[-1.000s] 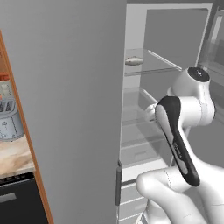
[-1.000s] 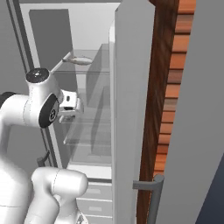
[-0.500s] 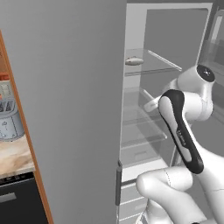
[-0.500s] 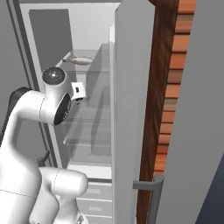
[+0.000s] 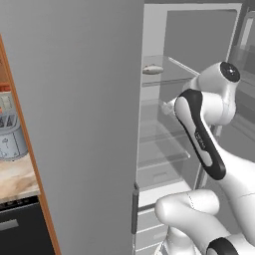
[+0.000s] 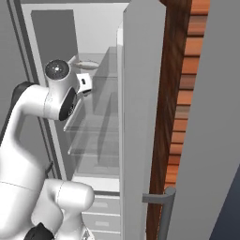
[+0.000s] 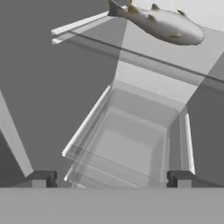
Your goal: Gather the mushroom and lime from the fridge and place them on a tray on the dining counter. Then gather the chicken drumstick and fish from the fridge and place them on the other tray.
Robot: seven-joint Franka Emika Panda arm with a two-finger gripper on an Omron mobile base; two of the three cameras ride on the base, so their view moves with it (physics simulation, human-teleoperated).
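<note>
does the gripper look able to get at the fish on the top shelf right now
Probably yes: the fridge stands open, the gripper is open inside it, and nothing lies between it and the fish on the glass shelf.

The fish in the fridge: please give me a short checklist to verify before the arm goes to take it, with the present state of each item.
1. Fridge door open, inside reachable: ok.
2. Fish in sight, lying on the glass shelf: ok.
3. Gripper open with nothing between the fingers: ok.
4. Gripper lined up with the fish: not ok; in the hand view the fish sits near the top edge, far from the fingertips.
5. Shelf around the fish free of other items: ok, as far as the hand view shows.
6. Chicken drumstick located: cannot tell.
</note>
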